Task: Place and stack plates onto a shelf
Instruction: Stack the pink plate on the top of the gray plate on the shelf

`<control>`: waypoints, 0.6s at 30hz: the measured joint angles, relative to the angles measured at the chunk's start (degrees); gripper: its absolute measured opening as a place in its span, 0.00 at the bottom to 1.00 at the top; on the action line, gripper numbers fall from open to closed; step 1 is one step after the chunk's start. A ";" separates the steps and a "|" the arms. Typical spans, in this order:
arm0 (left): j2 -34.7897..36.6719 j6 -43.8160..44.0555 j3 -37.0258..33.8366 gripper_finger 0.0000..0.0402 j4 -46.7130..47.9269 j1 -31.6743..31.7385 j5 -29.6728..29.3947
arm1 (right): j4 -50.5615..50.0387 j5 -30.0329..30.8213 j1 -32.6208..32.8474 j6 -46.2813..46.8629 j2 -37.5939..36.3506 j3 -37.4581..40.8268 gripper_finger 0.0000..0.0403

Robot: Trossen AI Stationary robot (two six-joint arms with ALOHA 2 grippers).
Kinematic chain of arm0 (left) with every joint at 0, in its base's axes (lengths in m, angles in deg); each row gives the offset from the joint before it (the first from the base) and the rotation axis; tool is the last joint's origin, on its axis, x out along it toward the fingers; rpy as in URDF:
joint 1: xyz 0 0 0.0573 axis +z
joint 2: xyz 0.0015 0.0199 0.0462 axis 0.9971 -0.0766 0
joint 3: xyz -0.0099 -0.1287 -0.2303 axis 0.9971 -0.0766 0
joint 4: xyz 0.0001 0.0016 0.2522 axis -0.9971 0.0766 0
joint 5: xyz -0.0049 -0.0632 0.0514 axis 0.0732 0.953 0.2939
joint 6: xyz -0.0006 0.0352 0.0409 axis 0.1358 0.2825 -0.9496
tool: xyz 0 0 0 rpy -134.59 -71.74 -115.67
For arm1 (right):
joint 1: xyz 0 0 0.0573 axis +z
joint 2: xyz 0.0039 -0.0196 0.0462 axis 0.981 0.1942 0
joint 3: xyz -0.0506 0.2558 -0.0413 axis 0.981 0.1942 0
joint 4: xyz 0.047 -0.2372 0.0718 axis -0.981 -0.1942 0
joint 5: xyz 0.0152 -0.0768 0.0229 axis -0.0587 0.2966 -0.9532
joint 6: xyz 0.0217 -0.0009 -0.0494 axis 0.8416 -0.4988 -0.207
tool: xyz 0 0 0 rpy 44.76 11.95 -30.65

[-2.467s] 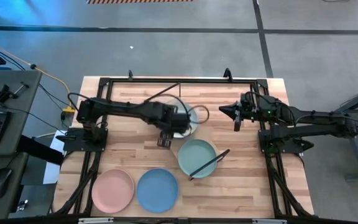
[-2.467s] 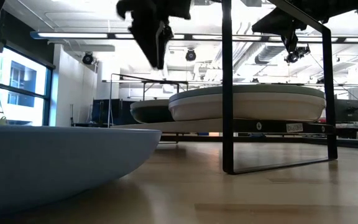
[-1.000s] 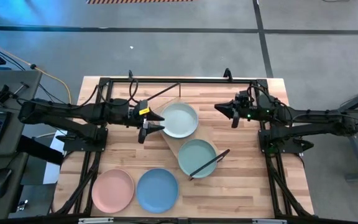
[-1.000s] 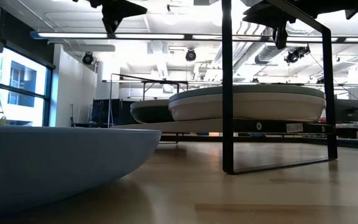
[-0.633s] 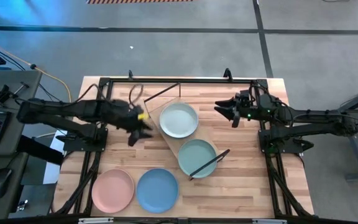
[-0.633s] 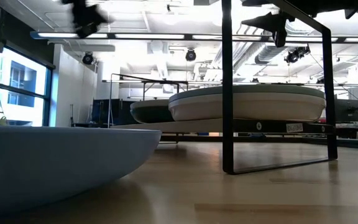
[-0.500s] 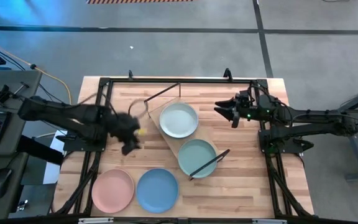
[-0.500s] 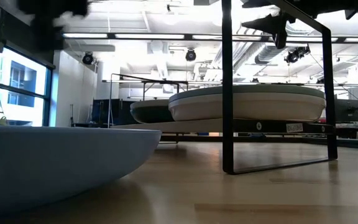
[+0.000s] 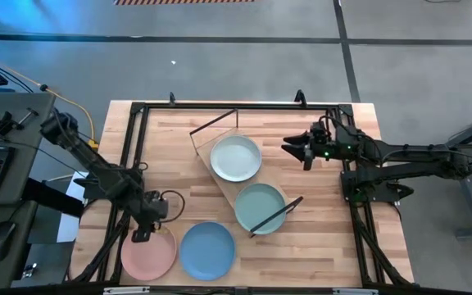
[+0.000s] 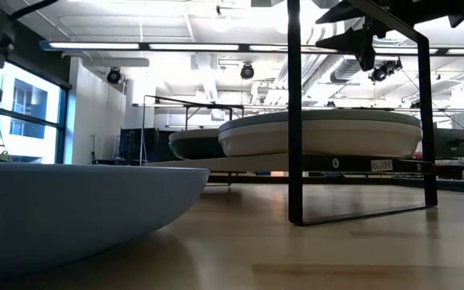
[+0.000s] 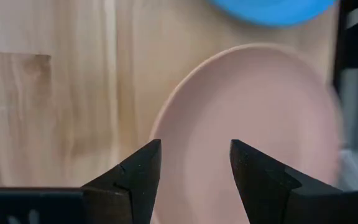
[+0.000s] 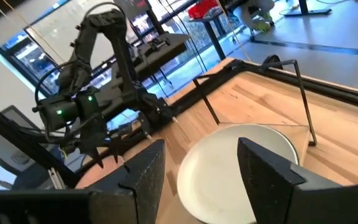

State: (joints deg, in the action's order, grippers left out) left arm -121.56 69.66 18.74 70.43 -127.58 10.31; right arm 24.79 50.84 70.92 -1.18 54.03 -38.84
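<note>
Showing four round matte plates: pale mint plate point(image 9: 236, 158) and sage green plate point(image 9: 260, 206) on the shelf point(image 9: 220, 181); pink plate point(image 9: 148, 251) and light blue plate point(image 9: 207, 250) on the worktop point(image 9: 318, 238). Left gripper point(image 11: 193, 163) hovers over pink, fingers parted, empty; right gripper point(image 12: 199, 158) beside the shelf, fingers parted.

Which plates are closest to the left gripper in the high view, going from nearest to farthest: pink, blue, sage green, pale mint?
From the left gripper:
1. Pink plate, right beneath it at the table's front left.
2. Light blue plate, beside the pink one.
3. Sage green plate, on the shelf's nearer end.
4. Pale mint plate, on the shelf's far end.
</note>
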 joint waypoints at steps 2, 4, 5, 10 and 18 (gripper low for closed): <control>-1.28 -1.22 -0.67 0.45 -0.12 -1.03 -1.43 | -0.86 0.00 0.00 0.02 0.00 0.00 0.45; -2.45 -2.19 -1.49 0.45 -0.21 -1.68 -2.39 | -1.92 0.00 0.00 0.25 0.00 0.00 0.45; -3.18 -2.23 -1.86 0.45 -0.21 -1.92 -2.65 | -2.41 -0.01 0.00 0.45 0.00 0.00 0.45; -6.03 -3.06 -3.31 0.45 -0.21 -2.11 -2.75 | -3.77 0.00 0.00 0.46 0.00 0.00 0.45; -10.61 -3.22 -3.27 0.40 -4.42 -2.08 0.62 | -4.30 0.02 0.00 0.46 0.00 0.00 0.45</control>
State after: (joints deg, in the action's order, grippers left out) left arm -132.17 66.44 15.47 66.01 -129.66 10.93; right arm 20.49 50.86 70.92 -0.72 54.03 -38.84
